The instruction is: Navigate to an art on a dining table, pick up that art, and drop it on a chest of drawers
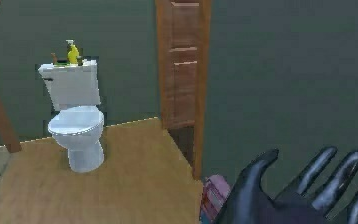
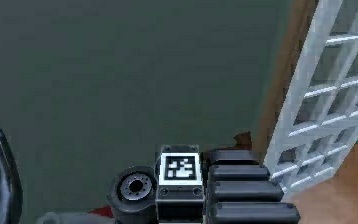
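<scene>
A black hand sculpture (image 1: 292,190), probably the art, is in view. The toilet (image 1: 77,125) stands left of the door. I cannot tell whether the end effector (image 2: 132,192) holds anything. If it holds the sculpture, a turn here risks knocking it on the door's edge, since the doorway looks tight.

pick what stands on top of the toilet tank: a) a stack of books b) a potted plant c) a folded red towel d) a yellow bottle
d, in the forward view a yellow bottle stands on the white toilet tank.
</scene>
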Available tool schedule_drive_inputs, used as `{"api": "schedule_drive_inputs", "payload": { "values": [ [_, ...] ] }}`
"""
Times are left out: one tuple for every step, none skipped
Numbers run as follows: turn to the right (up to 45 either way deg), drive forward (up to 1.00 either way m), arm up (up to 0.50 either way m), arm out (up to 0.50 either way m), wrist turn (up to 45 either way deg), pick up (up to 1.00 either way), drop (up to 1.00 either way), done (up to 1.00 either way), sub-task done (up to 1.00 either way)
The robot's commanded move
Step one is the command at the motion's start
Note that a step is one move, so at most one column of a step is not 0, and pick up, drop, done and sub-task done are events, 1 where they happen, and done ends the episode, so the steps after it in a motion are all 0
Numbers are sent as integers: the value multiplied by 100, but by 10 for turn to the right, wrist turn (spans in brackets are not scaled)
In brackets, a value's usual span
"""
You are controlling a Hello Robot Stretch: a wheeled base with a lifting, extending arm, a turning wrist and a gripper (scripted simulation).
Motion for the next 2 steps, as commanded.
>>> {"api": "schedule_drive_inputs", "payload": {
  "values": [
    [0,5,0,0,0,0,0,0,0],
    [420,0,0,0,0,0,0,0,0]
  ]
}}
